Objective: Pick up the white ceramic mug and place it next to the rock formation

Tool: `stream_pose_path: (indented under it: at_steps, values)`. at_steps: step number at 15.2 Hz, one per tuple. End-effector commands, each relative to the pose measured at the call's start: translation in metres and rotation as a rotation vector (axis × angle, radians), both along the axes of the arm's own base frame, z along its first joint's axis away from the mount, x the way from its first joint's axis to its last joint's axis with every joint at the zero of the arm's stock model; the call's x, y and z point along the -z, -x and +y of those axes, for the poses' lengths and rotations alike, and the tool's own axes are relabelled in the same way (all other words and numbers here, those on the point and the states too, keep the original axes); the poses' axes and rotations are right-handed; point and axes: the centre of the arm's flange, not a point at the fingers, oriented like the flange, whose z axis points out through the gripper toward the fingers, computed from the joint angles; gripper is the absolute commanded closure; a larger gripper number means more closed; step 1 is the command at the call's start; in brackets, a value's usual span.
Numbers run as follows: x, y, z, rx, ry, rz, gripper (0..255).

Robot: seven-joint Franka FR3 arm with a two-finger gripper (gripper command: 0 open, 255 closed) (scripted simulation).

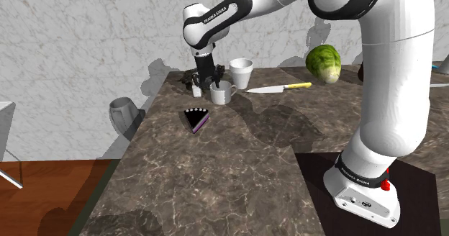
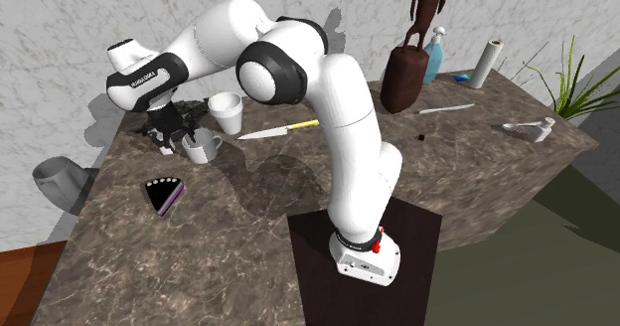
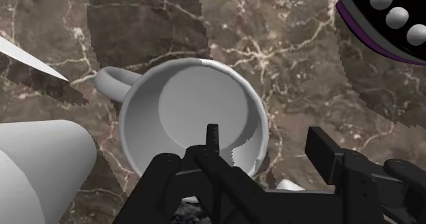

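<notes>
The white mug (image 1: 222, 93) stands upright on the dark marble counter (image 1: 216, 177), near its far edge, handle towards the knife. My black gripper (image 1: 207, 78) hangs right over it and is open. In the wrist view one finger (image 3: 213, 139) reaches inside the mug (image 3: 184, 106) and the other finger (image 3: 326, 149) is outside the rim, neither touching the wall. The dark rock formation (image 1: 189, 78) lies just beyond the gripper at the counter's corner; from the second exterior view the rock formation (image 2: 157, 130) is close beside the mug (image 2: 204, 148) and gripper (image 2: 185, 127).
A taller white cup (image 1: 241, 72) stands just behind the mug. A yellow-handled knife (image 1: 279, 88) and a green lettuce (image 1: 324, 62) lie further along. A dark cake slice (image 1: 196, 118) sits in front. A small white object (image 1: 196, 91) is by the rocks.
</notes>
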Motion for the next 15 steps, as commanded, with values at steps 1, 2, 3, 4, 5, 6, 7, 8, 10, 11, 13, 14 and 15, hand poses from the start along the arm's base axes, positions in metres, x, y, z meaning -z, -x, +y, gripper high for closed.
stream_pose_path:
  at_steps: [1,2,3,4,5,6,7,8,10,11,13,14,15]
  values:
    - [0.000,0.000,0.000,0.000,0.000,0.000,0]
    - [0.000,0.000,0.000,0.000,0.000,0.000,0]
    - [0.000,0.000,0.000,0.000,0.000,0.000,0]
    - [0.000,0.000,0.000,0.000,0.000,0.000,0]
    - [-0.013,-0.002,0.000,0.000,0.000,0.000,0]
    - [-0.026,-0.004,0.000,0.000,0.000,0.000,0]
    - [-0.039,-0.006,0.001,0.000,0.000,0.000,0]
    - [-0.049,-0.007,0.001,0.000,0.000,0.000,0]
    - [-0.049,-0.007,0.001,0.000,0.000,0.000,0]
    - [-0.049,-0.007,0.001,0.000,0.000,0.000,0]
    - [-0.049,-0.007,0.001,0.000,0.000,0.000,0]
    - [-0.049,-0.007,0.001,0.000,0.000,0.000,0]
    - [-0.049,-0.007,0.001,0.000,0.000,0.000,0]
